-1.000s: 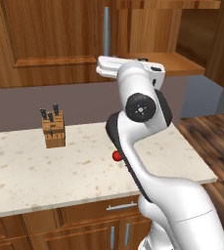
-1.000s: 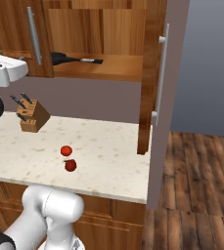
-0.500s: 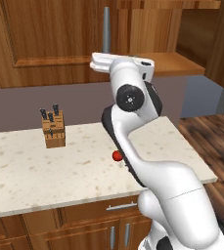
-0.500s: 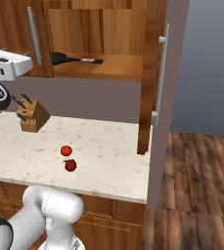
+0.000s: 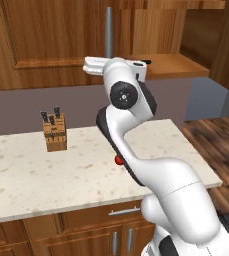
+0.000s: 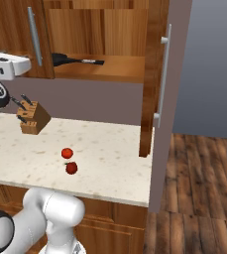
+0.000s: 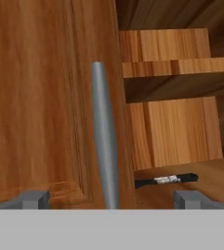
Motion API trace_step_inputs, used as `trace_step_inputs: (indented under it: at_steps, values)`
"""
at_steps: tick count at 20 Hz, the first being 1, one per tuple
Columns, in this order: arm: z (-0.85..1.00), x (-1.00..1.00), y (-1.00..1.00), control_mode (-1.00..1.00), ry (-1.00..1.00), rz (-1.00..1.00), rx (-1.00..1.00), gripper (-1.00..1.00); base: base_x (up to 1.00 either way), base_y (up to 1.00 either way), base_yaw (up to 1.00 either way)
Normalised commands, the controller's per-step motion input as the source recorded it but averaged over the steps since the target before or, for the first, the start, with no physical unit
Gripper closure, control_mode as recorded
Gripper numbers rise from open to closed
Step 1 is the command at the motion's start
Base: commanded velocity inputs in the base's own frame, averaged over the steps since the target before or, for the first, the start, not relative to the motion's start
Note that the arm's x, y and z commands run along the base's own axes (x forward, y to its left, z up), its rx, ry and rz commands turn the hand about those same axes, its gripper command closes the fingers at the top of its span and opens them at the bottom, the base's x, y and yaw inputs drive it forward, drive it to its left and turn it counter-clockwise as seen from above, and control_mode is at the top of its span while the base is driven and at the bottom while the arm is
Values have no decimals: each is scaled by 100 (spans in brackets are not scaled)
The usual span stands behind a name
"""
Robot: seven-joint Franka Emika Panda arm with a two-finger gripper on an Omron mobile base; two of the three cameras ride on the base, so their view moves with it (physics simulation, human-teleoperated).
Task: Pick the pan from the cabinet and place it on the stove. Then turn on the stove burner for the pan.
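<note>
The pan (image 6: 60, 59) lies on the shelf inside the cabinet (image 6: 116, 30), its long black handle (image 6: 85, 61) pointing right. In the hand view only that handle (image 7: 166, 179) shows, low on the shelf. The cabinet's right door (image 6: 154, 74) stands swung open; the left door (image 5: 46, 40) is shut. My gripper (image 7: 111, 200) is open and holds nothing, facing the shut door's grey bar handle (image 7: 103, 141), to the left of the pan and apart from it. The white hand (image 5: 100, 65) hovers at shelf height. The stove is out of view.
A wooden knife block (image 5: 54, 132) stands on the speckled counter (image 5: 86, 172) below the hand. Two small red round things (image 6: 67, 153) (image 6: 72, 168) lie mid-counter. The open door with its bar handle (image 6: 163, 74) overhangs the counter's right end.
The hand has swung a little to the left in the left base view, toward the shut door's bar handle. The jaws stayed open; the pan has not moved.
</note>
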Motion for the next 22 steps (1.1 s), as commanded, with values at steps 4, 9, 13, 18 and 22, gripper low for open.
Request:
trace_step_inputs:
  at_steps: [4,9,13,18,22]
  values:
    - [-4,15,-17,-100,0,9,2,-100,0,0,0]
    - [0,38,-4,-100,3,10,4,-100,0,0,0]
    - [0,7,-14,-100,3,5,3,-100,0,0,0]
    - [0,30,0,-100,4,0,0,-100,0,0,0]
    - [0,21,2,-100,0,0,0,-100,0,0,0]
